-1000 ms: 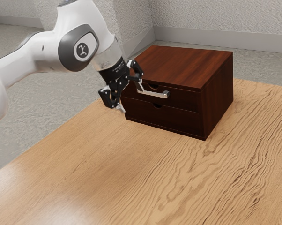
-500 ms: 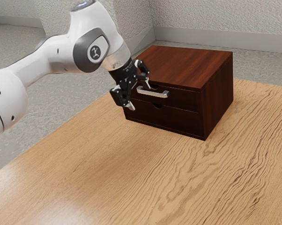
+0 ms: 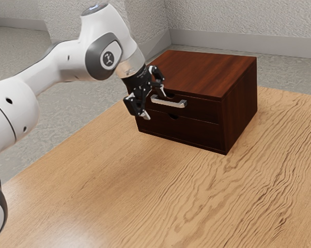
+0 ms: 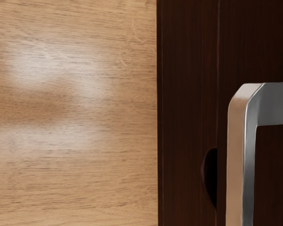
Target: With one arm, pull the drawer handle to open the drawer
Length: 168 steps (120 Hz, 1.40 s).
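Dark wooden two-drawer cabinet [image 3: 207, 72] is sitting on the light wooden table [image 3: 186, 196], black two-finger gripper [image 3: 151, 103] is hovering at the exterior view's left end of its silver bar handle [image 3: 170, 103].

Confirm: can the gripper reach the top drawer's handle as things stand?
Likely yes: the gripper stands open right at the end of the handle, and nothing lies between them. Whether it straddles the bar, I cannot tell.

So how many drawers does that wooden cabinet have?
2. The upper drawer carries the silver handle; the lower drawer sits directly beneath it, against the table.
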Motion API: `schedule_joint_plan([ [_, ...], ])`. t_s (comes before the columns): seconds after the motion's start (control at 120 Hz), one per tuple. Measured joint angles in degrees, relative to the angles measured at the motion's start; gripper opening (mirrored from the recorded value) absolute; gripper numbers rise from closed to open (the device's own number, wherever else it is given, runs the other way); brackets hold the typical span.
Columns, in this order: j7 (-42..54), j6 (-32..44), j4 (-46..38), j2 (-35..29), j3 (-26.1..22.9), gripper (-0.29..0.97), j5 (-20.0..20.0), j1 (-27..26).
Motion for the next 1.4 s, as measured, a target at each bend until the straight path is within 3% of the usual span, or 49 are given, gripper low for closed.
schedule_joint_plan([
  [0.45, -0.2, 0.6, 0.4, 1.6, -0.1, 0.68, 0.0, 0.4],
  [0.692, -0.4, 0.8, 0.2, 1.5, -0.1, 0.33, 0.0, 0.3],
  [0.85, -0.4, 0.8, -0.3, 1.1, 0.0, 0.18, 0.0, 0.2],
  [1.4, -0.6, 4.9, -17.3, -10.8, 0.3, 0.07, -0.2, -0.1],
])
